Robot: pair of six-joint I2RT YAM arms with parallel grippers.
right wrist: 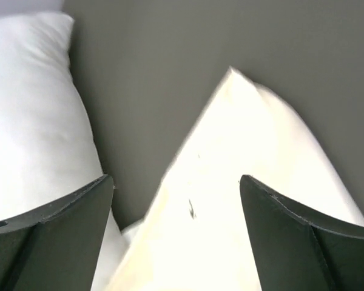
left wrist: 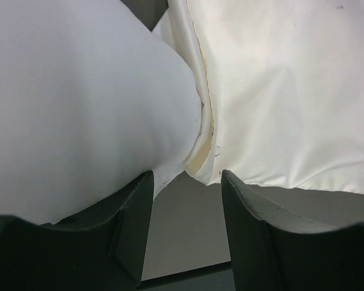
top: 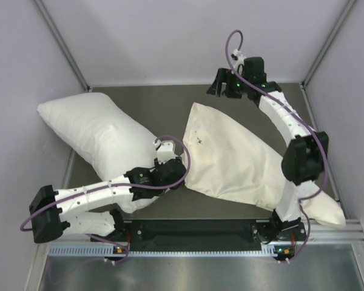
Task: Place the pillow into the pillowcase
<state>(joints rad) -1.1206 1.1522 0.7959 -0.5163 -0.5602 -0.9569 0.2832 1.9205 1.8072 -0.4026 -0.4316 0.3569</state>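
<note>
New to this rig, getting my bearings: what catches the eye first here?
A plump white pillow lies on the left, its near corner meeting the hemmed edge of a limp cream pillowcase spread across centre and right. The left gripper sits open at that meeting point; the right gripper hangs open above the pillowcase's far corner.
</note>
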